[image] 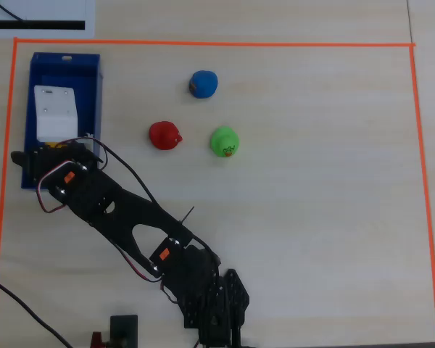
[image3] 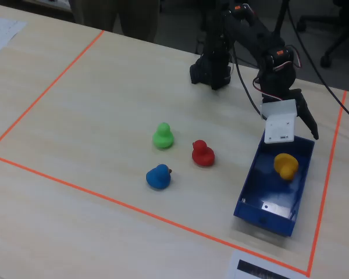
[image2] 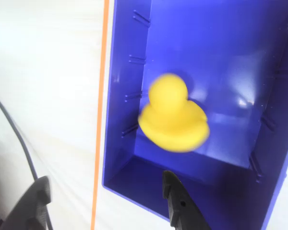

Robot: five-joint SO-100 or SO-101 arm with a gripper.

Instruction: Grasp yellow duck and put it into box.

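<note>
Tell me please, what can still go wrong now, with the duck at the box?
1. The yellow duck looks blurred inside the box below the open pincer, so it seems to be moving; it may bounce or roll, though the walls should probably contain it.
2. The pincer hangs over the box's end in the fixed view; pulling back low could catch the wall and drag the box.
3. The red duck sits nearest; a wide sweep could knock it.
</note>
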